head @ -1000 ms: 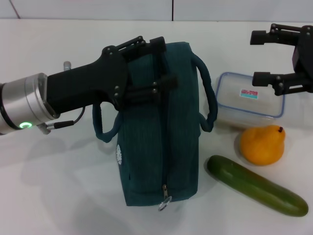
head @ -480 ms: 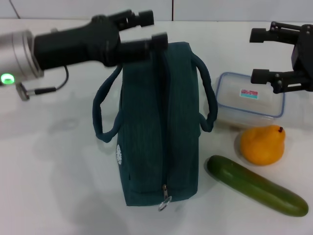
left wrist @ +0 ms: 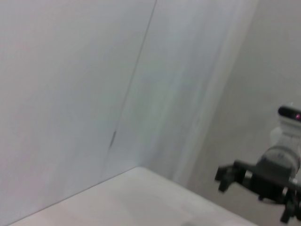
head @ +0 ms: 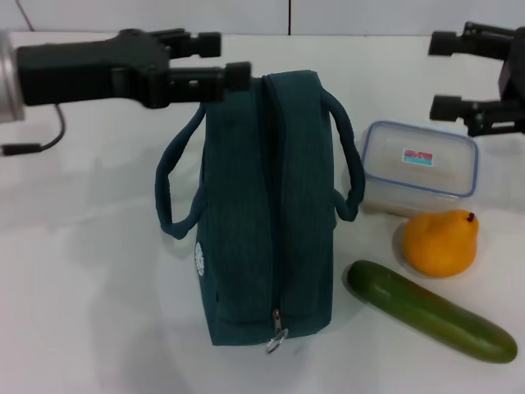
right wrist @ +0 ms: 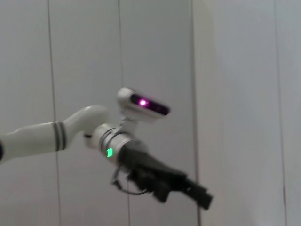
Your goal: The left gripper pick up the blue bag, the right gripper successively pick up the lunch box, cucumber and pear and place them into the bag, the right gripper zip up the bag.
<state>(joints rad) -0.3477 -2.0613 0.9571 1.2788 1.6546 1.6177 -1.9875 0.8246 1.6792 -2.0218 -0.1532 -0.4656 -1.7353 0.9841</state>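
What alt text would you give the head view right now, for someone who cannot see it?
An unzipped blue bag stands upright on a white table, with the open left gripper level with its top far corner, holding nothing. To the bag's right lie a lunch box, a pear and a cucumber, with the open right gripper above the lunch box.

Nothing here is showing words I can actually read. The lunch box (head: 420, 168) is wearing a small sticker (head: 417, 157) on its lid, with red and teal bands, but its print is staying too small to make out. The blue bag (head: 264, 213) is carrying a small white round logo (head: 198, 260), also illegible.
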